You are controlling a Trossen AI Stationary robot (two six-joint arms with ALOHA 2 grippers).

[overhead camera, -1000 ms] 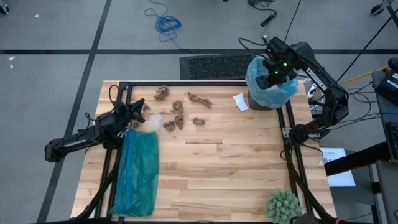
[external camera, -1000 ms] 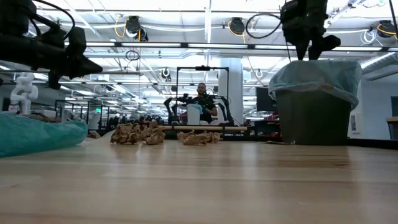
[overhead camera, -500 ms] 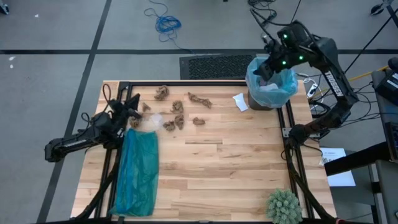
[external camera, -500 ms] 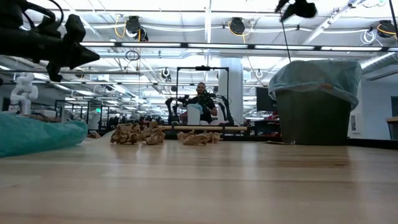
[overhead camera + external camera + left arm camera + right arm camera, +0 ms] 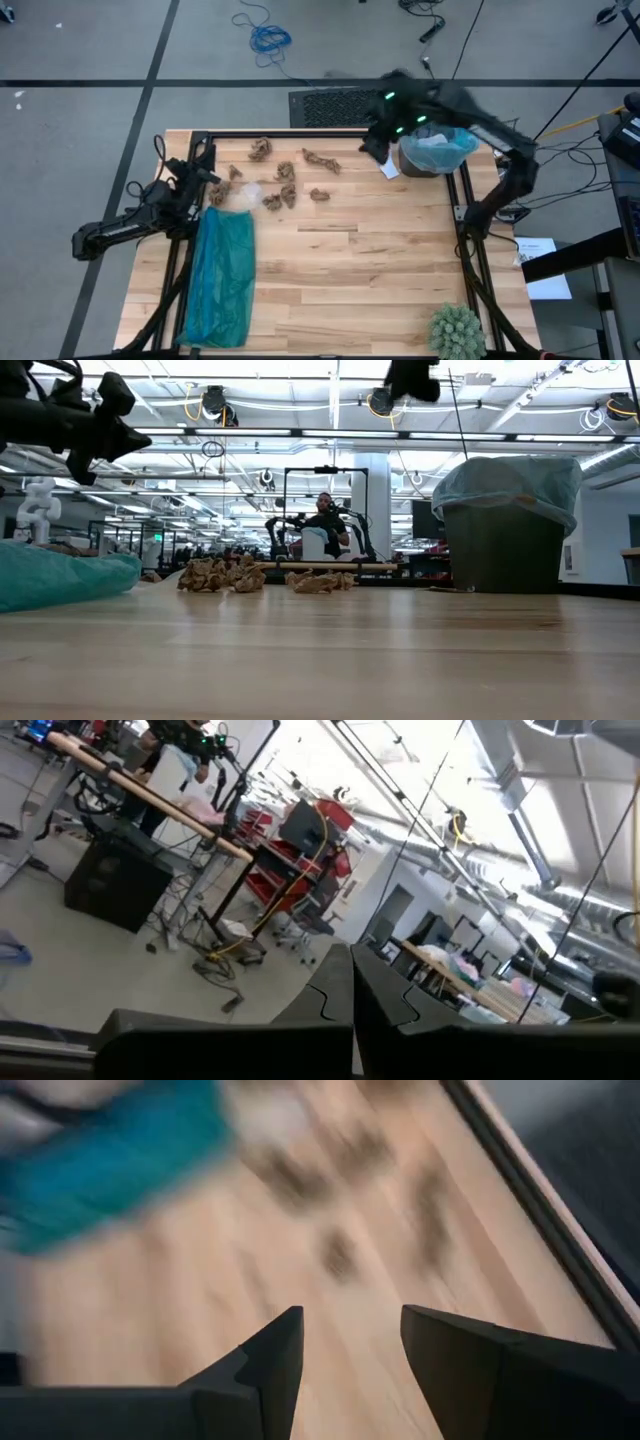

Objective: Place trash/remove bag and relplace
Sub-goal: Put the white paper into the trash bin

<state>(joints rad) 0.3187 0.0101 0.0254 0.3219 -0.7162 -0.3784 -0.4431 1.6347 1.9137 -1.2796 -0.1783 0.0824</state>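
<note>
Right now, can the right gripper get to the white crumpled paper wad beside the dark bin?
Probably yes. The right gripper hangs open and empty above the table, close beside the white crumpled paper wad, and nothing lies between them. The dark bin stands just to the side.

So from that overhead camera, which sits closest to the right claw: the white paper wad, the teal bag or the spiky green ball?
Going by the high view, outward from the right gripper, which hangs open at the table's far edge:
1. White paper wad, just beside it, left of the bin.
2. Teal bag, across the table on the left side.
3. Spiky green ball, at the near right corner; close to the bag's distance, so these two are hard to separate.
</note>
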